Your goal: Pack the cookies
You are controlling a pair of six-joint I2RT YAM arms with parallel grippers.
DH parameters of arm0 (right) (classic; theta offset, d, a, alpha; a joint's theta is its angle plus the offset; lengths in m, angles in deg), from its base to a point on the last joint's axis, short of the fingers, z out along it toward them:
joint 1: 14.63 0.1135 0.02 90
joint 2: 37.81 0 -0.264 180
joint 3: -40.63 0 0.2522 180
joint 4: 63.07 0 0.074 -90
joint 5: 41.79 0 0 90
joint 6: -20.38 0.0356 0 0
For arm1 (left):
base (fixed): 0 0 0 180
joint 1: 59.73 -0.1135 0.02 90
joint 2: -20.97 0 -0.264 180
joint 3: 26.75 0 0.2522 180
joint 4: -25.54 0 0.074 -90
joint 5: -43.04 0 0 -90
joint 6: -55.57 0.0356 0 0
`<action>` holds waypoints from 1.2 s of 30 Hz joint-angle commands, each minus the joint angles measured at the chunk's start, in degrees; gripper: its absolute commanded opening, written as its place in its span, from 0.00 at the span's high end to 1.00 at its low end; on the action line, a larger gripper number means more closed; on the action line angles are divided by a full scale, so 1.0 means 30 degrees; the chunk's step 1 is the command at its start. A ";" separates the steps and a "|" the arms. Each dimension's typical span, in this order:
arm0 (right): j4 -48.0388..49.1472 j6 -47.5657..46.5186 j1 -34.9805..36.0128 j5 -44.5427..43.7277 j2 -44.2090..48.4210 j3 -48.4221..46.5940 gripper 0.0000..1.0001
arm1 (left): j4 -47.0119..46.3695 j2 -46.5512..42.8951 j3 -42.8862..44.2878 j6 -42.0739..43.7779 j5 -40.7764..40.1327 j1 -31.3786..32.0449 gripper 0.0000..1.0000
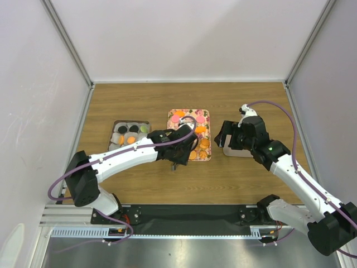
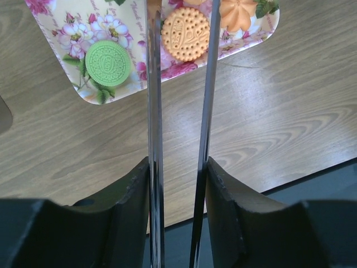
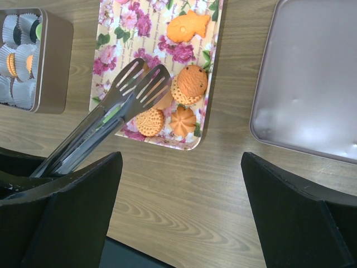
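Observation:
Cookies lie on the floral tray: pink ones at the far end, orange ones near me. The right wrist view shows a fish-shaped one and round orange ones. The left wrist view shows a green cookie and an orange one. A few cookies sit in paper cups in the grey tin. My left gripper is shut on metal tongs, whose slotted tips hover over the tray's orange cookies. My right gripper is open and empty over bare wood.
The tin's grey lid lies flat right of the tray, partly under my right gripper. The tin stands left of the tray. White walls enclose the table on three sides.

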State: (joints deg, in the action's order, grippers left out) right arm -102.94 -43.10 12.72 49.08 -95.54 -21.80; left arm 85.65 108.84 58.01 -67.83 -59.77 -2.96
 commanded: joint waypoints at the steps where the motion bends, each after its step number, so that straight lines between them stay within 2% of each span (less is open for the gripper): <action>1: 0.0382 0.0153 -0.0065 -0.0258 0.0085 -0.0536 0.05 | -0.0508 -0.0083 -0.0141 -0.0582 -0.0005 0.0235 0.56; 15: 0.0587 0.0153 -0.0065 -0.0171 -0.0004 -0.0448 0.05 | -0.0684 -0.0200 -0.0933 -0.0934 0.0084 0.0499 0.57; 20: 0.0587 0.0153 -0.0065 -0.0141 0.0055 -0.0449 0.05 | -0.0567 -0.0171 -0.0875 -0.0934 -0.0062 0.0529 0.65; 21: 0.0558 0.0124 -0.0065 -0.0141 0.0027 -0.0448 0.05 | -0.0537 -0.0171 -0.0874 -0.0934 -0.0092 0.0529 0.72; 22: 0.0587 0.0095 -0.0065 -0.0141 0.0055 -0.0448 0.05 | -0.0508 -0.0171 -0.0845 -0.0934 -0.0179 0.0529 0.73; 36: 0.0587 0.0036 -0.0065 -0.0083 0.0085 -0.0595 0.05 | 0.0751 -0.1253 -0.0025 -0.0964 -0.1878 -0.0144 0.78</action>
State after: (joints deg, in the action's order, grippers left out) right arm -102.66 -43.10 12.72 49.10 -95.65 -21.80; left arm 86.61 108.38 55.43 -70.00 -62.29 -2.32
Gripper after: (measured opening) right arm 0.947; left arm 0.305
